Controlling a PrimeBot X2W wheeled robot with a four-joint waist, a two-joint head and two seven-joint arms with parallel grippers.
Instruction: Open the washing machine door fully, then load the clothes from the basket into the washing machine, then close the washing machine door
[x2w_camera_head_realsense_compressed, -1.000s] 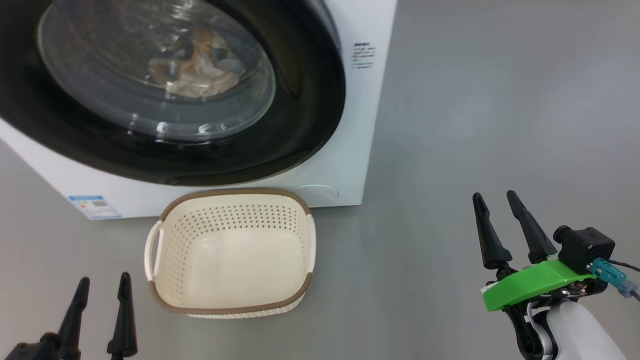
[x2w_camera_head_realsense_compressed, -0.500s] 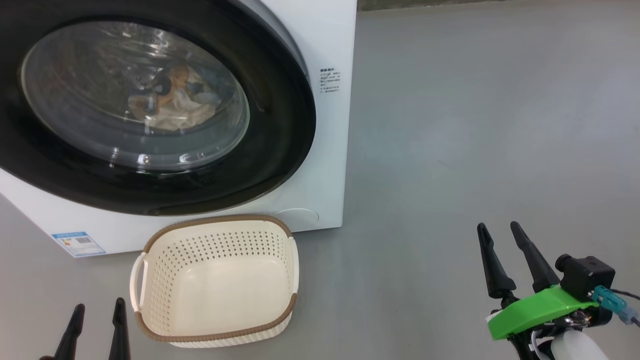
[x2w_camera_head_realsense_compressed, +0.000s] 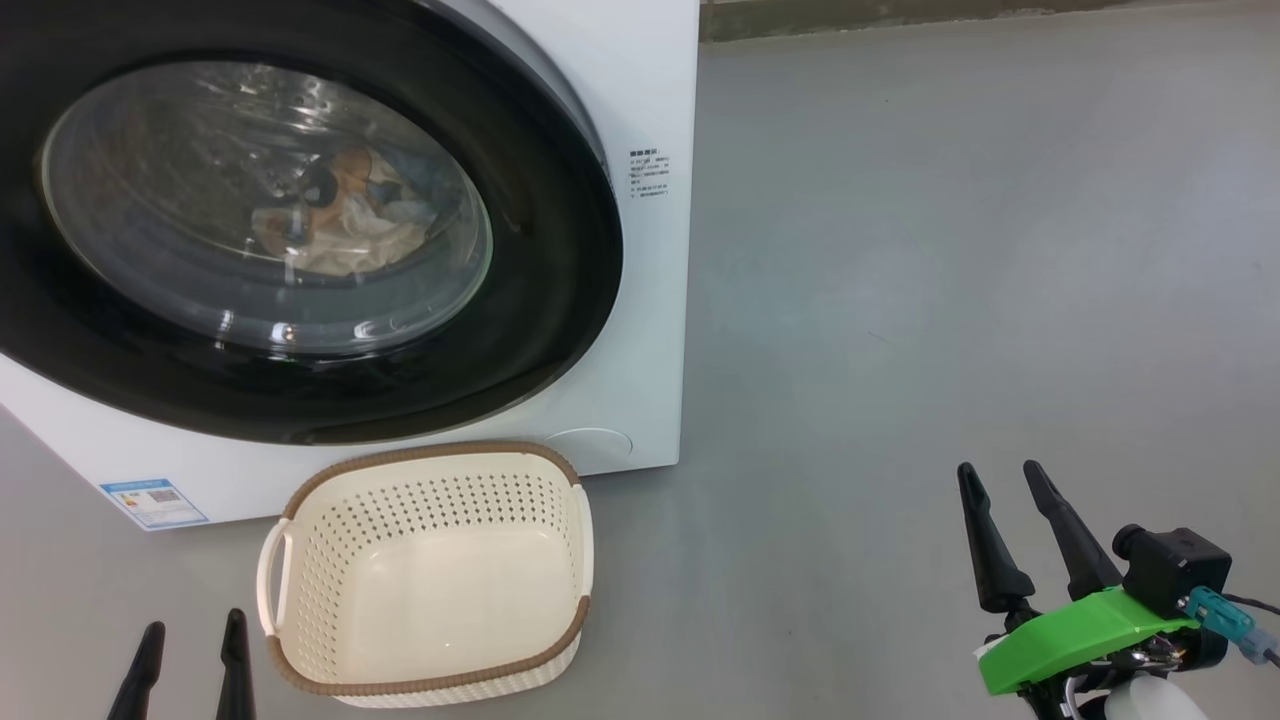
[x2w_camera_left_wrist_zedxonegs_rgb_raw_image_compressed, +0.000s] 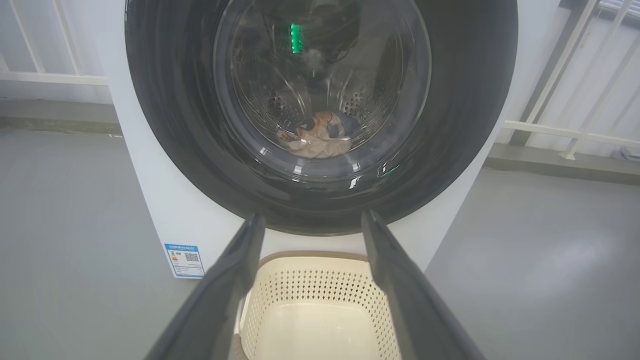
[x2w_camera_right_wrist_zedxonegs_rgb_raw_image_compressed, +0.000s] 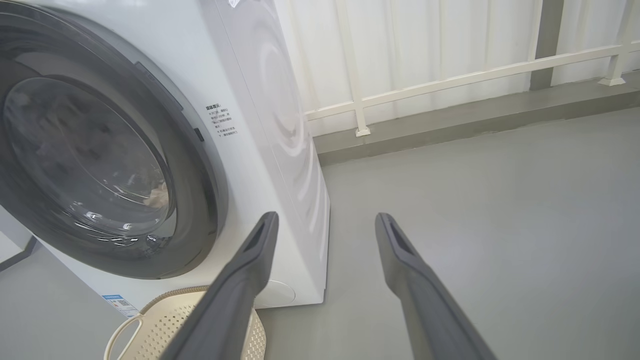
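Change: the whole head picture has shifted over the last second. Machine and basket slid down-left together and more bare floor (x2w_camera_head_realsense_compressed: 950, 250) shows at the top. That is a camera move, head or waist lifting; nothing on the floor moved. The basket-to-machine relation is the same and the clothes are in the same spot behind the glass.

The left pincer (x2w_camera_head_realsense_compressed: 193, 625) sits low at the view's bottom left, fingers spread, holding nothing. The right pincer (x2w_camera_head_realsense_compressed: 998, 468) is at the bottom right over bare floor, also spread and empty, well apart from the machine. Neither has changed its spread.

Washing machine door (x2w_camera_head_realsense_compressed: 540, 300): it looks shut, its black rim lying flush on the white front of the washing machine (x2w_camera_head_realsense_compressed: 655, 300). The right wrist view shows no gap at its edge.

Containers:
- Drum: the clothes (x2w_camera_head_realsense_compressed: 340, 225) lie in a small heap at the bottom, seen through the glass. Blue, orange-brown and cream patches show; the print is too blurred to read.
- Basket (x2w_camera_head_realsense_compressed: 430, 455): empty, bare cream bottom. It stands upright on the floor, just beside or touching the machine's lower front (contact not clear), between the blue label (x2w_camera_head_realsense_compressed: 155, 503) and the round cover plate.

Judgement: load and close look done. Arms parked and the view pulling up suggest the robot is backing off, with nothing left but to retreat.
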